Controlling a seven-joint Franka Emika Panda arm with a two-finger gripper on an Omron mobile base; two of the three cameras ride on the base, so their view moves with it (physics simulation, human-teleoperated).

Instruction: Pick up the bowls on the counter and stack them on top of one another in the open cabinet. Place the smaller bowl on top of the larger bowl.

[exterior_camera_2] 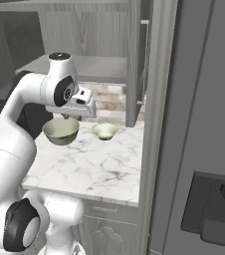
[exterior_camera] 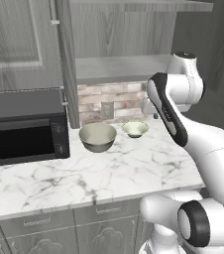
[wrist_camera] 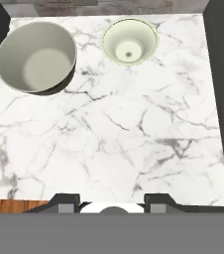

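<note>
A: Is any lettering, label, brand or number legible on the microwave [exterior_camera: 25,130], the bowls or the counter [exterior_camera: 84,173]?

B: None; every visible surface is unmarked in all three views.

Landmark: the larger bowl [exterior_camera: 97,137]. It stands on the counter [exterior_camera: 84,173], toward the rear. The smaller bowl [exterior_camera: 135,129] sits just to its right and slightly behind, apart from it. The microwave [exterior_camera: 25,126] stands to its left on the counter. The open cabinet [exterior_camera: 119,67] shelf lies above and behind both.
</note>
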